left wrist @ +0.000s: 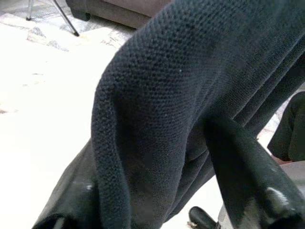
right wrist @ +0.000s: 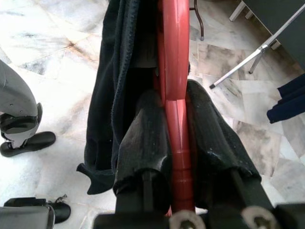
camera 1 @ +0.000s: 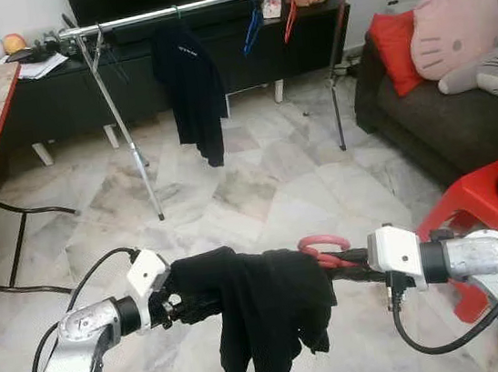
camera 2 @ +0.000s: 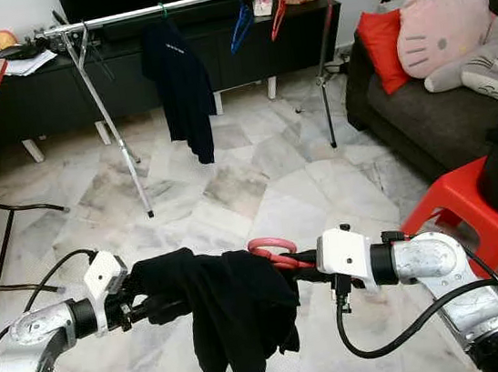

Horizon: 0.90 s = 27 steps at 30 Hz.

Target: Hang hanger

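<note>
Hanger held at its stiff neck, garment drooping

Hanger (right wrist: 172, 71), red plastic, is carried low above the floor (camera 1: 257, 176), well apart from the rail (camera 1: 207, 3). Its neck is clamped by the right gripper (right wrist: 177, 124), a sound rigid hold. The black garment (camera 1: 266, 317) hangs soft and loose, likely to swing. The left gripper (left wrist: 157, 191) seems open at that cloth, though its fingers are largely buried.
</note>
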Available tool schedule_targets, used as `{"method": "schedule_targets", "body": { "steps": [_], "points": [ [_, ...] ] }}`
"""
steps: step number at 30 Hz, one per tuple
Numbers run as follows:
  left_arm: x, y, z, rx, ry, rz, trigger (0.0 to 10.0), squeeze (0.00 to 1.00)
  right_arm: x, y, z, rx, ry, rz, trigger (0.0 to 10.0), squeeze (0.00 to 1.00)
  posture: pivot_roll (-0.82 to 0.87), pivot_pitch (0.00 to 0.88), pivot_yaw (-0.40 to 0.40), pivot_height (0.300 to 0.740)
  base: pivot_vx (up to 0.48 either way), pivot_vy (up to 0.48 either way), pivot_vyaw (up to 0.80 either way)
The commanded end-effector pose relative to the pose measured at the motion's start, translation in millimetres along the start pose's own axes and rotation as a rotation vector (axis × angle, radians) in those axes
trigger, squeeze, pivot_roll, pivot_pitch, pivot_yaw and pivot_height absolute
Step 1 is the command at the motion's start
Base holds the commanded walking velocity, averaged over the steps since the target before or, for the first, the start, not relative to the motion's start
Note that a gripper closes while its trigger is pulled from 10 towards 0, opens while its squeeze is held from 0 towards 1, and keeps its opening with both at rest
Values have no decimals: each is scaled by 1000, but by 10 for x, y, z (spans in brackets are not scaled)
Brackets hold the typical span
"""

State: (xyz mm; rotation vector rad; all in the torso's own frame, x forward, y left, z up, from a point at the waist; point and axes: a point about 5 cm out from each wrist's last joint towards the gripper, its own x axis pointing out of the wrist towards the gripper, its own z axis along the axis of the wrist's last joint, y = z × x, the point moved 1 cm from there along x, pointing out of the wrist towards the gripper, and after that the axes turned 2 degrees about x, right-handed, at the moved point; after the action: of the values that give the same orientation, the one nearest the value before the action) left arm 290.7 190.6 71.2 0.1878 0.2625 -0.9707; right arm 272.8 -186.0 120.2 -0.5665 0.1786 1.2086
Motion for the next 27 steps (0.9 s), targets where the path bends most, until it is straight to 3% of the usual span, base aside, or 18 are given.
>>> {"method": "schedule_targets", "body": {
  "steps": [1,27],
  "points": [
    [0,30,36,4,-7,-1,0,0,-42,-102,156,-47,-55,-39,0,0,-81,0,-21,740,0,0,0],
    [-7,5,83,-6,-26,-33,0,0,11,-86,128,-40,-49,-29,0,0,-73,0,-19,740,0,0,0]
  ]
}}
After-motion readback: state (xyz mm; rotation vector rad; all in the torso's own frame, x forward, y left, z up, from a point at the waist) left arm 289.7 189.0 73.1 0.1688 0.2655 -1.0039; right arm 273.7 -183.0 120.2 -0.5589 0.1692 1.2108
